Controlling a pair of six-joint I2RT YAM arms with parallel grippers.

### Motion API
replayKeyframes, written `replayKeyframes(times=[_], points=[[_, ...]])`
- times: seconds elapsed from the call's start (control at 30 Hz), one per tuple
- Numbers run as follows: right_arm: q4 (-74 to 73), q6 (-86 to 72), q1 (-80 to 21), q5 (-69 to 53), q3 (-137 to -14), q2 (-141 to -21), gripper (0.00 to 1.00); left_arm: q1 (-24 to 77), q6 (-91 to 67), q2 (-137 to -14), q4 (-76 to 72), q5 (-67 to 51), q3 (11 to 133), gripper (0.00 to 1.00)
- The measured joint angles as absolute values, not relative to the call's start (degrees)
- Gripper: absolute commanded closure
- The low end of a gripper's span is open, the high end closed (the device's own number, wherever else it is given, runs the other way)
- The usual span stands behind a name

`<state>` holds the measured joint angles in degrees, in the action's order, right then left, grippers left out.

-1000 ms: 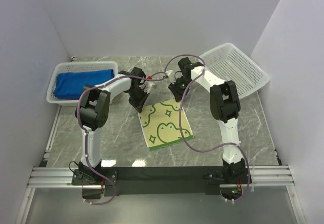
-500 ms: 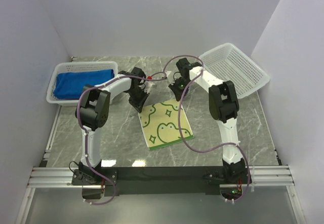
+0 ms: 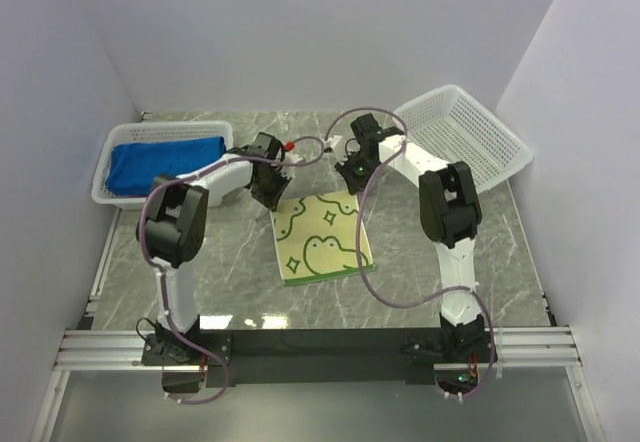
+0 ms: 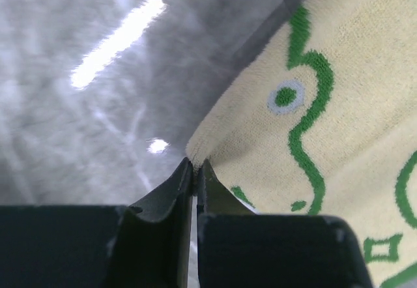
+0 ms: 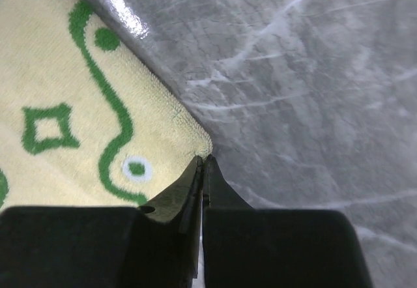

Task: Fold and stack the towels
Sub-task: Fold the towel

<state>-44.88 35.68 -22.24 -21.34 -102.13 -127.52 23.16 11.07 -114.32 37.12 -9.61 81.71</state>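
The pale yellow towel with green motifs point(image 3: 322, 237) lies spread in the middle of the table. My left gripper point(image 3: 270, 194) is shut on its far left corner; the left wrist view shows the towel point(image 4: 326, 112) pinched at the fingertips point(image 4: 195, 165). My right gripper point(image 3: 352, 180) is shut on its far right corner; the right wrist view shows the towel point(image 5: 78, 125) pinched at the fingertips point(image 5: 202, 161). A royal blue towel point(image 3: 160, 159) lies folded in the left basket. No salmon-pink towel is in view.
A white lattice basket point(image 3: 115, 187) stands at the far left with the blue towel in it. A second white lattice basket point(image 3: 470, 142) sits tilted at the far right. Grey marble tabletop point(image 3: 220, 262) surrounds the towel. White walls close in on three sides.
The left gripper has pulled the towel's far left corner slightly toward the back. The towel has shifted back and now lies squarer to the table; before it was angled.
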Motion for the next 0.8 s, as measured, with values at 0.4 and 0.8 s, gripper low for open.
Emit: replayKeyframes(times=[0.4, 0.8], points=[[-28.23, 30.48, -22.90, -17.39, -87.20, -111.35, 1.00, 23.11, 10.83, -95.02, 19.03, -5.26, 65.63, 0.99], [-19.75, 27.09, -26.37, -11.03, -68.88, -97.10, 1.00, 27.99, 5.91, -83.55, 16.80, -2.81, 55.37, 0.99]])
